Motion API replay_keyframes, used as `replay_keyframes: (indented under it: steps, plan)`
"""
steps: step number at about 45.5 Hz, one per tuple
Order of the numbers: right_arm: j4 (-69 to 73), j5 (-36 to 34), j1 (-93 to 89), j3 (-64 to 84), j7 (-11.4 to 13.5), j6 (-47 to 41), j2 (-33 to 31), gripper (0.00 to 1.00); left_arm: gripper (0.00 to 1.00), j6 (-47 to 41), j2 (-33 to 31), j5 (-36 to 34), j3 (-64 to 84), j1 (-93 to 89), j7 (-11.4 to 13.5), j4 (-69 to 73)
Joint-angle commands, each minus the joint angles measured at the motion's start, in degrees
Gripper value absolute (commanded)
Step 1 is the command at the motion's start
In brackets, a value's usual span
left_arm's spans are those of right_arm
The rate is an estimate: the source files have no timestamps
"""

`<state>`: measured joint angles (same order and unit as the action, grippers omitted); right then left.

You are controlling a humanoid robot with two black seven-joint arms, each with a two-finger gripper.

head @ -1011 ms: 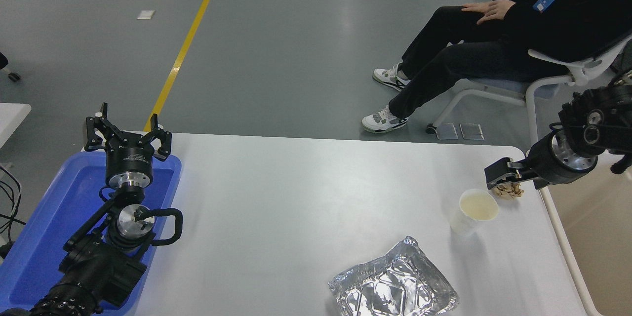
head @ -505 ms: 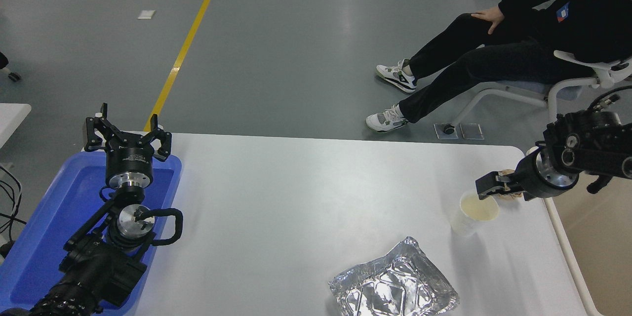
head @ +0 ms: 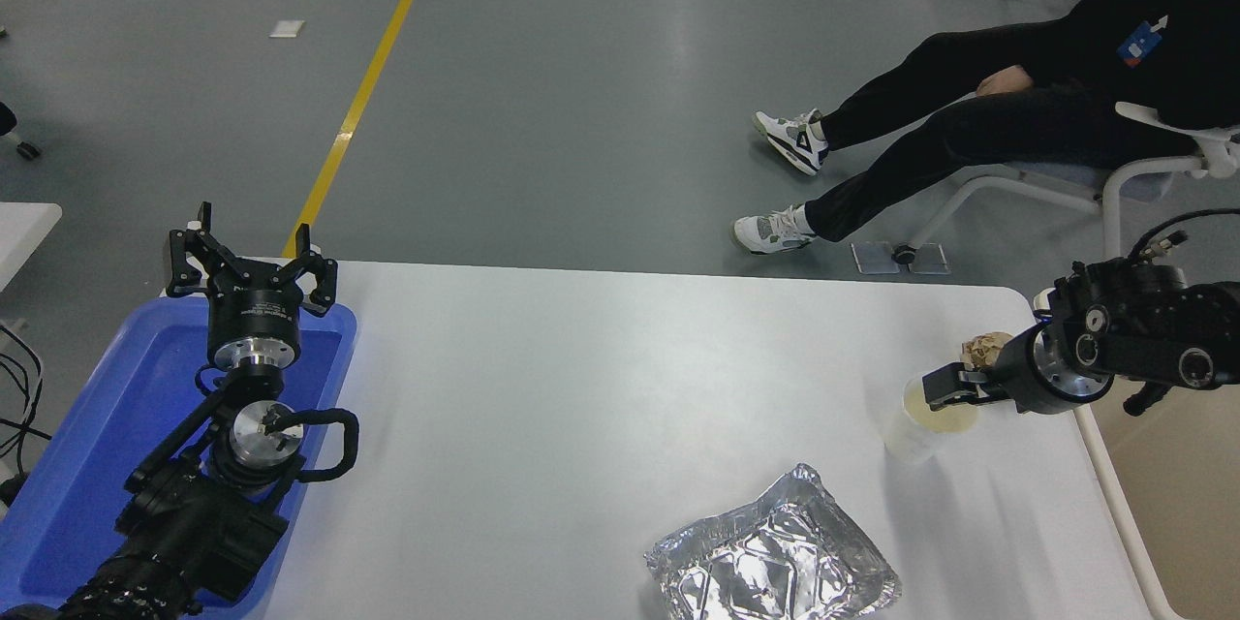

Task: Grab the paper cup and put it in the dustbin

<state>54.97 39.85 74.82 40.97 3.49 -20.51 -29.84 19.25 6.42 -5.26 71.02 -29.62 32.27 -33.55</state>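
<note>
The paper cup (head: 920, 426) stands upright near the right edge of the white surface (head: 601, 387), its pale cream inside showing. The right end effector (head: 942, 389) comes in from the right edge of the picture and sits over the cup's rim, its black tip covering part of the opening; whether its fingers are spread or closed around the rim cannot be told from this angle. Just behind that arm, near the far right corner of the surface, lies a crumpled brown paper ball (head: 985, 347), partly hidden by the wrist. Nearer the camera, at the front edge, rests a crinkled silver foil bag (head: 772, 562), well apart from the cup. The left end effector (head: 250, 257) is parked at the lower left above a blue tray (head: 87, 436), its fingers spread wide and holding nothing. The dustbin (head: 1177, 494) shows as a beige shape with a pale rim just beside the surface's right edge. A person (head: 1017, 107) in dark clothes and white sneakers sits on a chair (head: 1143, 179) beyond the far side.
</note>
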Motion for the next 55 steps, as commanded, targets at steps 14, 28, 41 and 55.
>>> replay_keyframes:
  steps: [14,28,41,55]
  plan:
    - [-1.71,-0.04,-2.93,-0.36,-0.24,3.11,1.28,0.74,0.99,0.00,0.00,-0.01,0.00,0.00,-0.02,0.06]
    - [-1.63,1.28,-2.84,-0.36,-0.33,2.85,1.28,0.00,0.99,0.00,0.00,-0.01,0.00,0.00,-0.02,-0.02]
    - [-1.63,1.63,-2.05,-0.45,-0.41,3.11,1.36,0.00,0.99,0.00,0.00,-0.01,0.00,0.00,-0.02,-0.02]
    - [0.30,1.28,3.30,-0.54,-0.50,2.15,-0.21,0.00,0.99,0.00,0.00,-0.01,0.00,0.00,-0.02,-0.02]
